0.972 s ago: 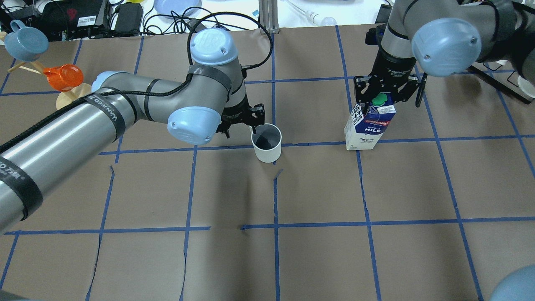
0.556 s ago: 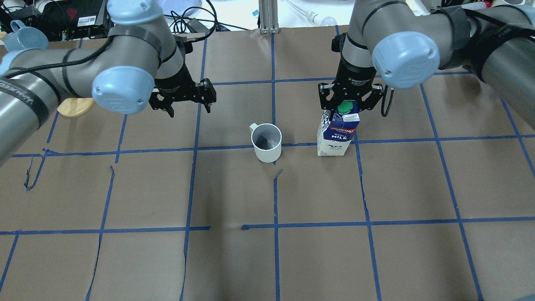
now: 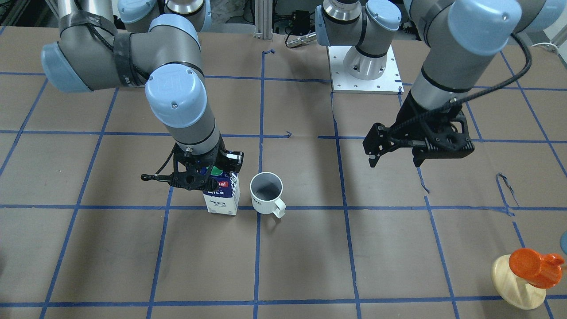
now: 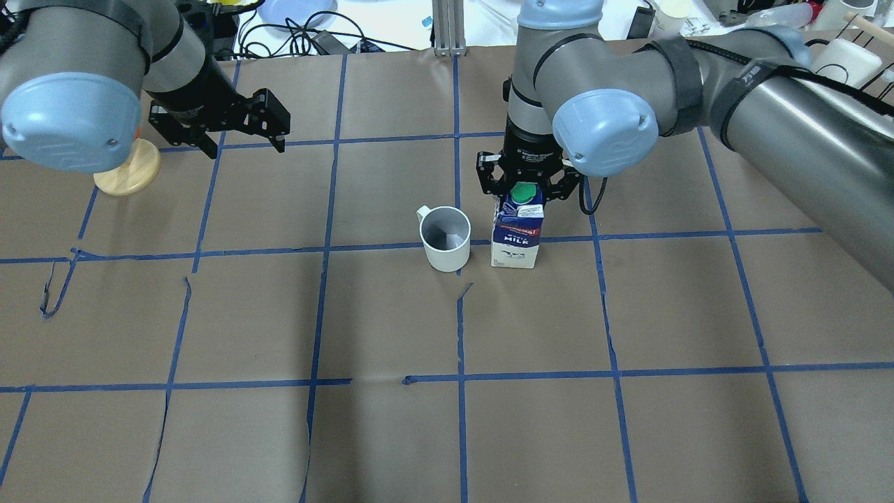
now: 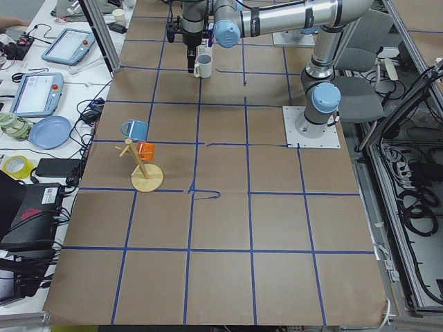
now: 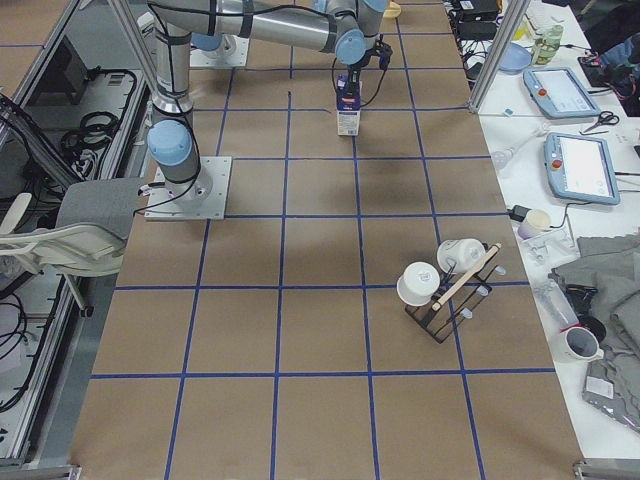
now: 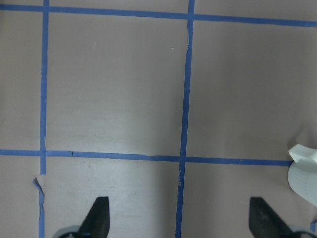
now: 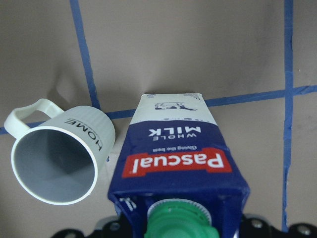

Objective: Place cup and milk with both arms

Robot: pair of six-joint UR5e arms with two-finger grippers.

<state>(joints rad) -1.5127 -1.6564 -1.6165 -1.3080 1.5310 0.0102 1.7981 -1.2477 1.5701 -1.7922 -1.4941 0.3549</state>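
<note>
The white cup (image 4: 445, 239) stands upright near the table's middle, handle toward the far left; it also shows in the front view (image 3: 266, 190) and the right wrist view (image 8: 57, 161). The milk carton (image 4: 517, 234) stands upright just right of the cup with a narrow gap between them, and it shows in the front view (image 3: 221, 195) and the right wrist view (image 8: 178, 153). My right gripper (image 4: 526, 185) is shut on the carton's top, around the green cap. My left gripper (image 4: 244, 143) is open and empty, raised well to the cup's far left, and it shows in the left wrist view (image 7: 181, 218).
A wooden mug stand (image 4: 127, 176) stands at the far left, with an orange mug (image 3: 533, 267) on it. A dark rack with white mugs (image 6: 445, 290) stands at the right end of the table. The brown paper has small tears (image 4: 464, 290) just in front of the cup.
My left gripper has let go of the cup and moved away to the far left. My right arm has carried the milk leftward to stand next to the cup.
</note>
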